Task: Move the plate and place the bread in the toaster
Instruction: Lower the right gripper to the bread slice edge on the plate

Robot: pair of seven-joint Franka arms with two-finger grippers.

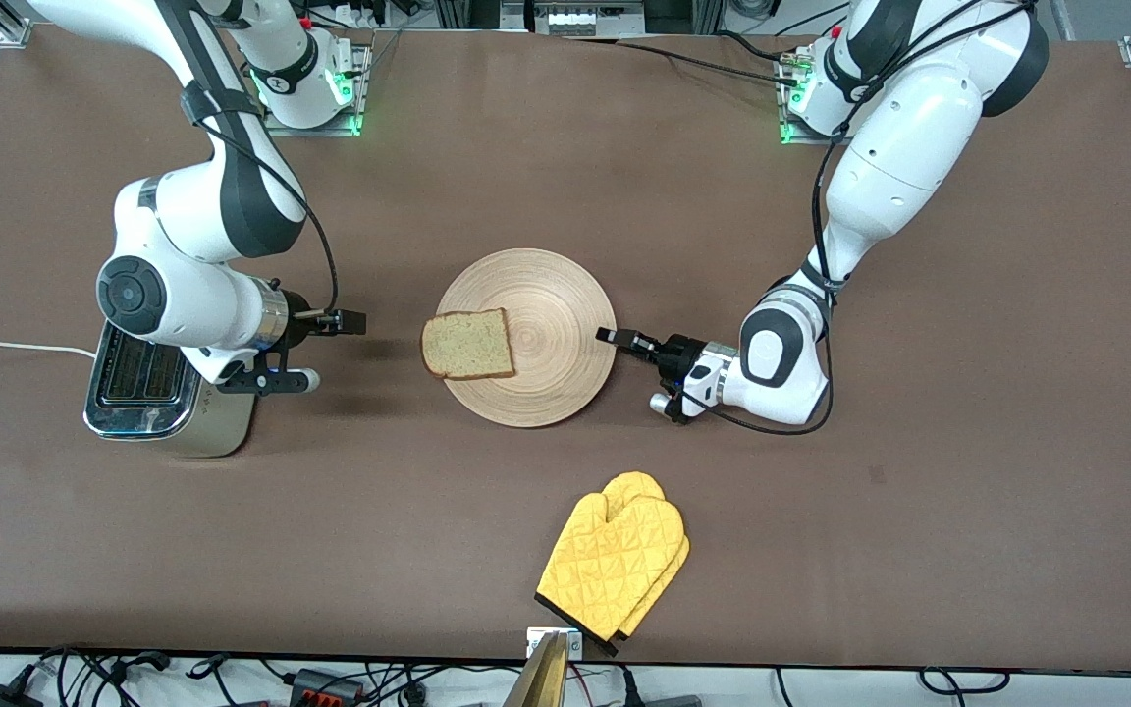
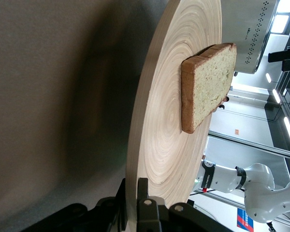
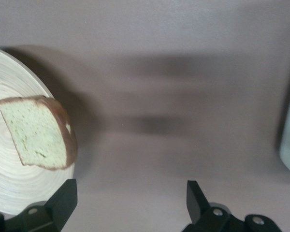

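Toaster (image 1: 158, 388) partly hidden under the right arm. Left gripper (image 1: 611, 338) clamps the plate (image 1: 546, 339) rim; right gripper (image 3: 130, 203) spread wide, empty, near bread (image 1: 467, 345).

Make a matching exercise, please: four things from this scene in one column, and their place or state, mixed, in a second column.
Things:
1. bread
2. left gripper
3. right gripper
4. oven mitt

Places or states:
A. open, between the toaster and the plate
B. lying on the table nearest to the front camera
C. shut on the plate's rim
D. on the plate, at the edge toward the right arm's end

Pairs: 1-D, 2-C, 3-A, 4-B
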